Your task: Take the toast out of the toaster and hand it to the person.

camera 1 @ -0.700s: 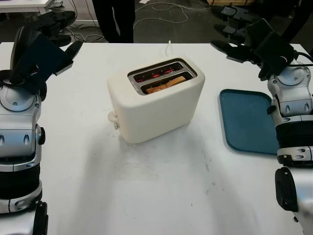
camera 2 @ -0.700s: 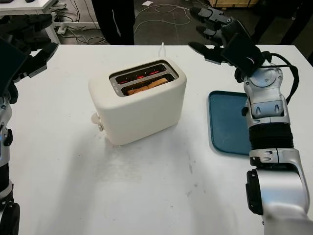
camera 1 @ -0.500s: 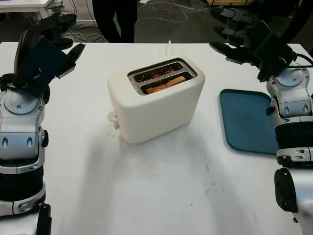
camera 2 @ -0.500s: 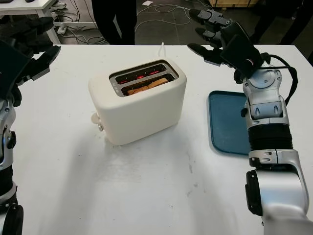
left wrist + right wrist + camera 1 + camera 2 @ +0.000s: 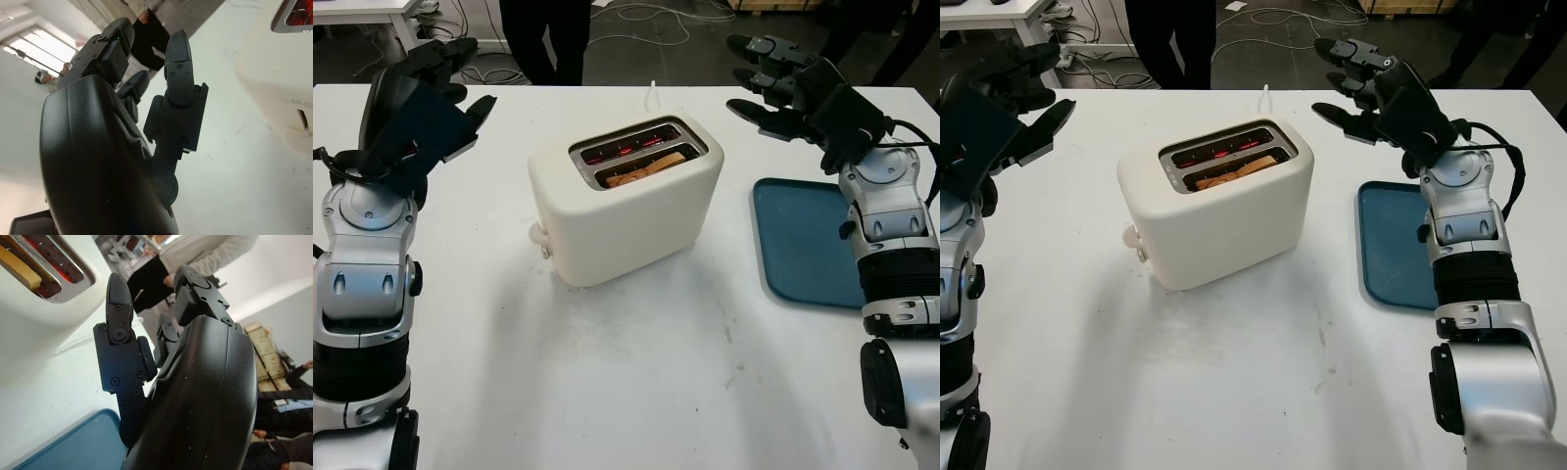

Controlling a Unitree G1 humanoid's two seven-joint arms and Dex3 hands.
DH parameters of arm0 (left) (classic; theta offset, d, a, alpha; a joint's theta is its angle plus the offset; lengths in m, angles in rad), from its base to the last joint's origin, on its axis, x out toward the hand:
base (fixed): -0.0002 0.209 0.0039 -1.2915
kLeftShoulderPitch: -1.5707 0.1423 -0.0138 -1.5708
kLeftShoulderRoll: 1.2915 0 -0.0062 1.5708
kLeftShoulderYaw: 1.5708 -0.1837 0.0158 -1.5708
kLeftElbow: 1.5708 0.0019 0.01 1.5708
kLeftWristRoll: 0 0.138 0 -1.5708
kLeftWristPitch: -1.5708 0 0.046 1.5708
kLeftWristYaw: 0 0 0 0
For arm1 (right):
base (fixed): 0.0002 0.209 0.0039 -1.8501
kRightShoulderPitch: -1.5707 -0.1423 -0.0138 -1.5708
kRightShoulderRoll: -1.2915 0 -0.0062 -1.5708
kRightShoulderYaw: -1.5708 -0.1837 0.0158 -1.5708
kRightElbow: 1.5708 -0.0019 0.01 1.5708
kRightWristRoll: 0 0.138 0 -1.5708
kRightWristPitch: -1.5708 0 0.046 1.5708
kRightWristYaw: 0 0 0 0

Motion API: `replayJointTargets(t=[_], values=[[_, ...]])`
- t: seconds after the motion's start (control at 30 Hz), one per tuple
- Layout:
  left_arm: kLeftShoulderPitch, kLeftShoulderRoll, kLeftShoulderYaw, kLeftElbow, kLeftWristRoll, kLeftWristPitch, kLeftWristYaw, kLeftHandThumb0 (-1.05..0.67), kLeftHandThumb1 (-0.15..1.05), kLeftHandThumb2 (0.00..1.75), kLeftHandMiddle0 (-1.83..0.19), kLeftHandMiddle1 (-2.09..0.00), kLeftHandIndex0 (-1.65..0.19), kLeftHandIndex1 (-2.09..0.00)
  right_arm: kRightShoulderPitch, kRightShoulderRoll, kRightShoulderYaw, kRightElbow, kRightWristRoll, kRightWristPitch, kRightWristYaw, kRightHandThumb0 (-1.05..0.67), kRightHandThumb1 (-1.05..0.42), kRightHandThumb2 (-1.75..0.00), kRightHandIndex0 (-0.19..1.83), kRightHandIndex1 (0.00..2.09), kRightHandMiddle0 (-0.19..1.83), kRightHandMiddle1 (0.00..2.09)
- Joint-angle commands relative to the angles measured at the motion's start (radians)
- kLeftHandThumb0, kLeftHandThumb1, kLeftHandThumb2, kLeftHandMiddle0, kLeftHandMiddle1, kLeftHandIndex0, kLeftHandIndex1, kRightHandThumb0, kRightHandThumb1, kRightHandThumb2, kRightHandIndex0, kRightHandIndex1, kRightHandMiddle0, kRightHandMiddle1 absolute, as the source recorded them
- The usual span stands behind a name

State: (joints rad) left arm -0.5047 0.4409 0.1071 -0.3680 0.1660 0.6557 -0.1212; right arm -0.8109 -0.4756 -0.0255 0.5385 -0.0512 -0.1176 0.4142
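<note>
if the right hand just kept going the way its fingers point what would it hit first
Likely nothing on the table. The right hand, open, is raised beyond the toaster, fingers pointing across the table's far side, behind and above the toaster's top. That line looks free, though depth is uncertain; it could graze the toaster's far top edge.

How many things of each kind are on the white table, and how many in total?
Toaster: 1
Toast in the toaster's near slot: 1
Blue tray: 1
Total: 3
</note>
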Motion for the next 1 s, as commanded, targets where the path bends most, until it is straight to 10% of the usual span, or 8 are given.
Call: replayJointTargets(t=[0.0, 0.97], values=[[-0.007, 0.011, -0.007, 0.002, 0.014, -0.008, -0.003, -0.48, 0.92, 0.39, -0.09, -0.79, -0.42, -0.05, 0.013, -0.003, -0.004, 0.012, 0.003, -0.026, -0.002, -0.42, -0.92, -0.28, 0.38, 0.03, 0.35, 0.01], [0.004, 0.024, -0.009, 0.038, 0.013, -0.071, -0.014, -0.51, 0.92, 0.36, -0.07, -0.85, -0.43, -0.06, -0.01, 0.004, -0.011, 0.049, 0.012, -0.042, 0.0, -0.47, -0.92, -0.23, 0.39, 0.01, 0.36, 0.01]])
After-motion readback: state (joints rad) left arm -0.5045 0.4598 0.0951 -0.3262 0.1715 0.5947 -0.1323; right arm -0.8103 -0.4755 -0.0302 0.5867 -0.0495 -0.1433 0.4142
